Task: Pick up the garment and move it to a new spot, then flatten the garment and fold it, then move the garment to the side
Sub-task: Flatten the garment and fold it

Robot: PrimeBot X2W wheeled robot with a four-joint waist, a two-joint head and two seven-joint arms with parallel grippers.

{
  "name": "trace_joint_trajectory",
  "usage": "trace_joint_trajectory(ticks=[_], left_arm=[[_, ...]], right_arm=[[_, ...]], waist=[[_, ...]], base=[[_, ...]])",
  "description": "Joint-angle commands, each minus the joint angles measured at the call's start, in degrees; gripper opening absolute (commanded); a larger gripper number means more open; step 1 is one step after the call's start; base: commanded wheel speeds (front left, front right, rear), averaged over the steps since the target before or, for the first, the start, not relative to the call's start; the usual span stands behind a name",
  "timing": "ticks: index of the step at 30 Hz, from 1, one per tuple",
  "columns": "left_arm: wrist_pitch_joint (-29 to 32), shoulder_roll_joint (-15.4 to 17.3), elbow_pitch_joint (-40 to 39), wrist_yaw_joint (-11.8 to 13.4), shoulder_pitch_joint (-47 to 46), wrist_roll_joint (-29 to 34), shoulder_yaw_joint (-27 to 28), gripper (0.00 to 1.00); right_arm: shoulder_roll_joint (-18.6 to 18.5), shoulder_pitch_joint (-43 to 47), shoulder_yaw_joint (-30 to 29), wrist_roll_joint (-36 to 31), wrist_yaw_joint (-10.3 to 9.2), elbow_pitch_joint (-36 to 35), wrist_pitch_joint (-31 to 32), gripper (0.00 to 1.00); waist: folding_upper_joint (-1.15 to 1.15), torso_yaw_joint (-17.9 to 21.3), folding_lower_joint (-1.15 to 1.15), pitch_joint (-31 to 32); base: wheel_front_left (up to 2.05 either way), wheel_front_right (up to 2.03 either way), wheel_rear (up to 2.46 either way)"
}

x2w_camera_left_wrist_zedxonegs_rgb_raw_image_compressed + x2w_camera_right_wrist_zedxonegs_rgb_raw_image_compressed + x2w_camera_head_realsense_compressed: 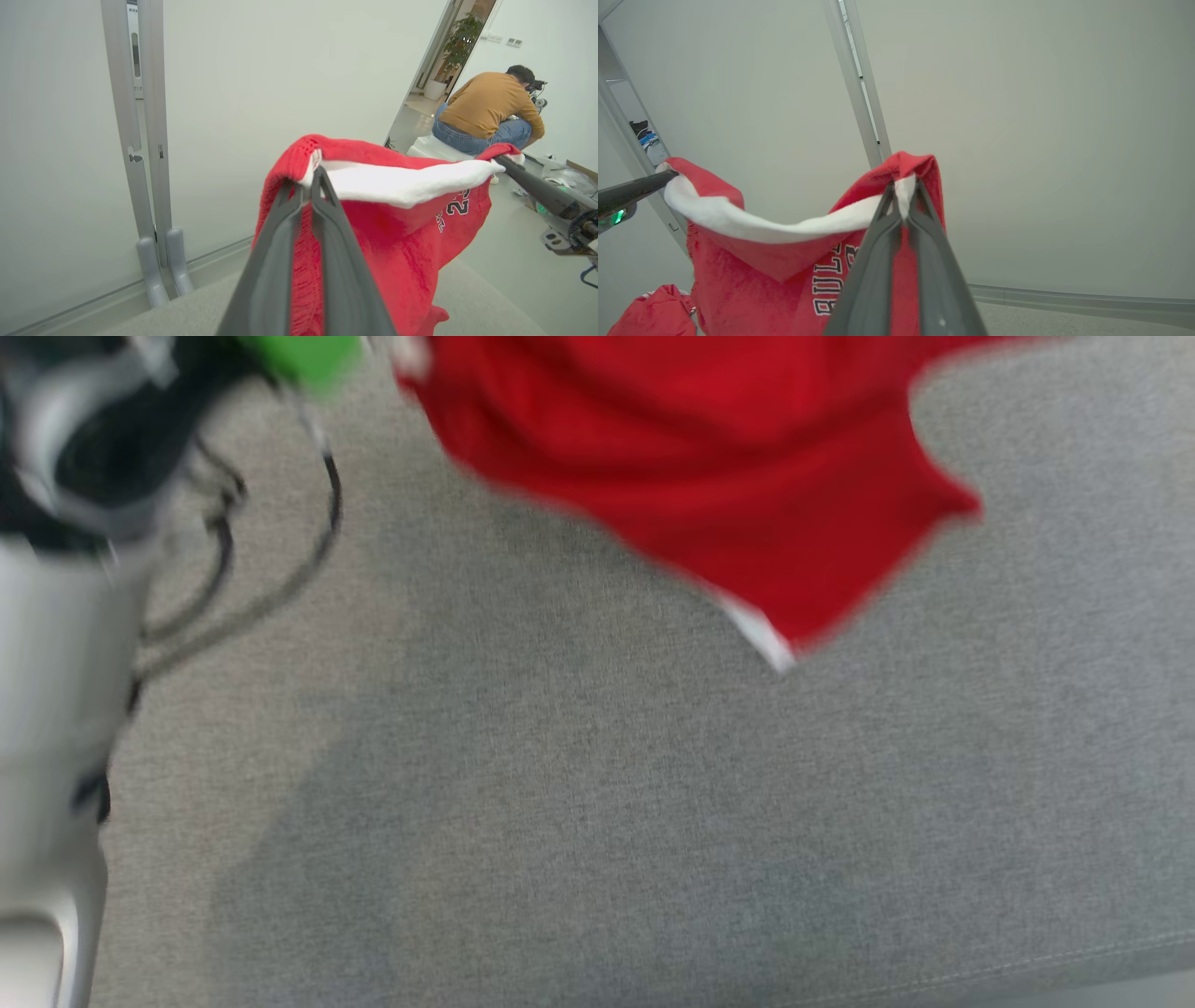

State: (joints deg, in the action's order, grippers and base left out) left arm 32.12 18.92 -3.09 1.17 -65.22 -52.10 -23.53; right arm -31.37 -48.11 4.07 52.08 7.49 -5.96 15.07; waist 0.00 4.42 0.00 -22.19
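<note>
The garment (728, 476) is a red jersey with a white-trimmed edge and black-and-white lettering. It hangs in the air above the grey fabric surface (597, 803). In the left wrist view my left gripper (308, 183) is shut on the trimmed edge of the garment (402, 233). My right gripper (903, 189) is shut on the same edge of the garment (752, 280) further along. The white trim sags between the two grips. Each wrist view also shows the other gripper pinching the far corner. The head view is blurred, and my pale left forearm (47, 663) fills its left side.
A pale wall with a grey metal post (140, 140) stands close behind the surface. A person (486, 112) in an ochre top crouches on the floor beyond, by a doorway. Black cables (233, 560) trail beside my left arm.
</note>
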Motion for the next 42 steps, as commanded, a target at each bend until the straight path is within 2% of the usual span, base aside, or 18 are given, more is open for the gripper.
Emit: trace_joint_trajectory(ticks=[1,3,7,10,13,16,20,23,27,31,33,37,42], left_arm=[[-2.8,-1.4,5.1,0.5,-4.5,1.7,1.3,0.00],[-8.5,-3.3,11.9,1.2,-10.3,4.6,3.0,0.00],[-21.2,-5.3,23.6,-0.4,-19.1,10.1,4.2,0.00],[-29.5,-5.6,31.0,-2.8,-21.0,13.6,3.2,0.00],[-35.2,-6.1,37.1,-5.7,-19.6,15.5,1.2,0.00],[-38.6,-6.5,41.8,-7.5,-14.9,14.9,-1.1,0.00],[-40.2,-7.2,43.6,-8.6,-5.1,12.5,-5.3,0.00],[-40.8,-6.4,39.6,-8.7,3.2,9.2,-10.3,0.00],[-40.9,-3.0,31.7,-8.7,14.4,5.7,-16.8,0.00],[-40.0,0.7,25.9,-8.6,24.1,5.3,-21.6,0.00],[-40.0,1.5,23.5,-7.9,29.4,4.2,-22.6,0.00],[-39.9,2.9,18.9,-4.9,40.9,1.9,-24.2,0.00],[-41.8,4.1,11.5,1.4,55.8,-1.3,-25.2,0.00]], right_arm=[[2.7,-6.2,1.1,-4.3,0.00,4.3,-0.6,0.00],[6.7,-14.4,2.0,-9.6,0.00,10.8,-1.7,0.00],[13.6,-27.6,0.8,-17.5,-0.04,22.2,-7.1,0.00],[16.3,-32.0,1.3,-21.0,-0.05,29.6,-11.0,0.00],[17.3,-31.2,4.1,-21.2,-0.04,34.9,-12.3,0.00],[16.3,-25.2,8.8,-19.3,-0.04,36.8,-13.8,0.00],[13.0,-14.2,13.8,-13.7,-0.03,34.9,-15.4,0.00],[9.1,-5.0,16.8,-10.4,-0.04,32.7,-15.6,0.00],[3.2,6.4,19.7,-7.9,-0.04,30.9,-15.4,0.00],[-0.3,16.9,20.3,-6.0,-0.05,29.5,-15.4,0.00],[-1.3,21.7,20.1,-4.8,-0.05,28.3,-15.7,0.00],[-2.1,31.9,17.8,-2.4,-0.07,25.5,-16.8,0.00],[-3.4,47.0,12.6,-0.3,-0.11,20.4,-17.1,0.00]], waist=[[0.00,1.3,0.00,-9.0],[0.00,1.7,0.00,-11.1],[0.00,2.5,0.00,-14.7],[0.00,2.8,0.00,-15.8],[0.00,2.8,0.00,-16.2],[0.00,2.1,0.00,-15.2],[0.00,0.8,0.00,-12.8],[0.00,0.0,0.00,-10.3],[0.00,-1.6,0.00,-5.0],[0.00,-3.0,0.00,1.0],[0.00,-3.6,0.00,4.2],[0.00,-4.2,0.00,10.9],[0.00,-4.5,0.00,16.8]], base=[[0.00,0.00,0.00],[0.00,0.00,0.00],[0.00,0.00,0.00],[0.00,0.00,0.00],[0.00,0.00,0.00],[0.00,0.00,0.00],[0.00,0.00,0.00],[0.00,0.00,0.00],[0.00,0.00,0.00],[0.00,0.00,0.00],[0.00,0.00,0.00],[0.00,0.00,0.00],[0.00,0.00,0.00]])
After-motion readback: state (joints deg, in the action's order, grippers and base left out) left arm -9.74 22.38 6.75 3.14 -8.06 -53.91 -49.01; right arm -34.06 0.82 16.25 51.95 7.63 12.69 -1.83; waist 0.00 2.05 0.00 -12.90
